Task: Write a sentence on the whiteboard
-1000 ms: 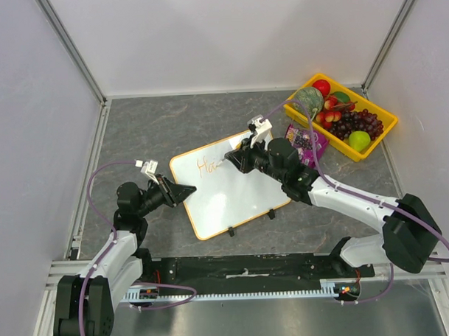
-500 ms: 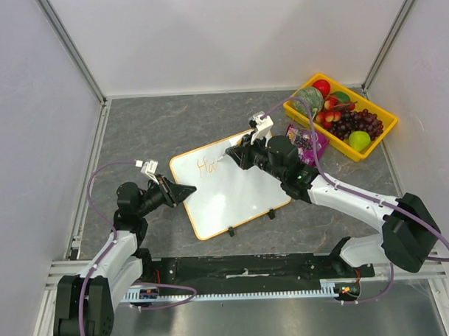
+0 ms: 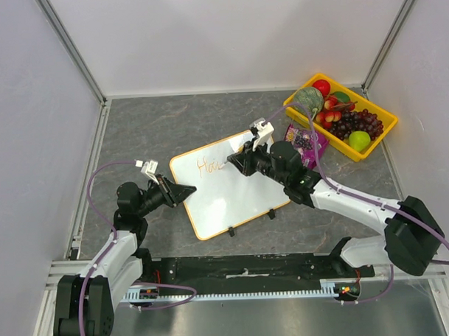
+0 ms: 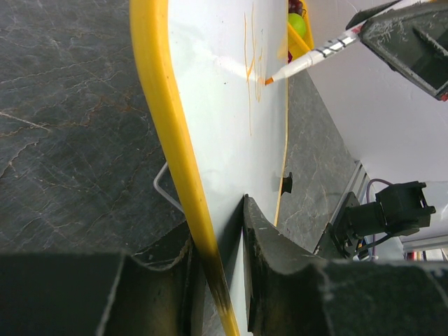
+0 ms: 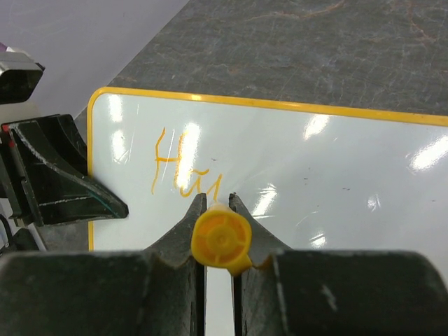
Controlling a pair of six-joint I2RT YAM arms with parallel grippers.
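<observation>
The left gripper (image 3: pixel 184 191) has its jaws clenched on the left edge of the flat white rectangular whiteboard with the thin orange-yellow rim (image 3: pixel 233 201). In the left wrist view its two black fingers (image 4: pixel 276 245) pinch that rim (image 4: pixel 164 126) from both sides with no gap, and the board stretches away ahead of them. A short way beyond those jaws, on the white surface, is the thin orange handwritten sentence (image 3: pixel 208 166): so far only "Ha" and a stroke or two more (image 5: pixel 183 171). Right of the writing, the right gripper (image 3: pixel 236 162) has its jaws drawn almost together, grasping a white-barrelled marker with an orange tip (image 4: pixel 308 61). Its yellow end cap (image 5: pixel 222 239) sticks out on the near side of the fingers. The tip seems to touch the board at the end of the last stroke, though the view is too oblique to be sure. Behind the right jaws, well apart, stands a yellow rectangular plastic tray (image 3: pixel 377 141) of fruit.

Compared with a second ago, the writing is longer by a stroke or two and the right jaws have shifted slightly rightward along the line; the left jaws and the board have not moved
</observation>
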